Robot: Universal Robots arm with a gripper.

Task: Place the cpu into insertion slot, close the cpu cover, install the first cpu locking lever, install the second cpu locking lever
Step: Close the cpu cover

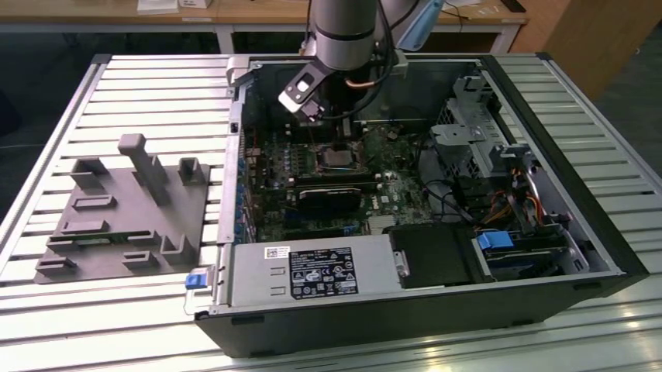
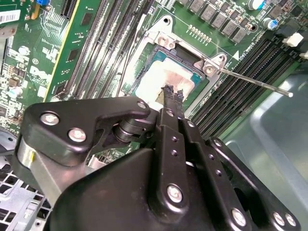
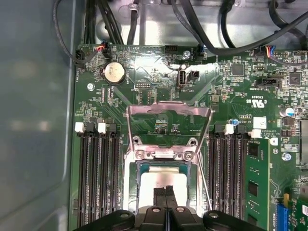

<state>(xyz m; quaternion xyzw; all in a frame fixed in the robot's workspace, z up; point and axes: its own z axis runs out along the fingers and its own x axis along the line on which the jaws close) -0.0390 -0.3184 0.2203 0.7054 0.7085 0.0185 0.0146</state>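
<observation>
From where I stand, the arm (image 1: pixel 346 31) hangs steeply down from above, its thick grey last link leaning a little toward the exterior view's left. The wrist (image 1: pixel 306 87) below it is cocked, so a silvery bracket (image 1: pixel 296 93) sticks out on that same side. Under the wrist the black gripper (image 2: pixel 172 92) points downward. In both wrist views its two slim fingers (image 3: pixel 160 196) lie pressed flat against each other, with just a thin seam between them right down to the tips. Behind the fingers, the gripper's black linkage bars (image 2: pixel 96 120) are folded inward, their bolt heads showing, and the body broadens toward the wrist.
</observation>
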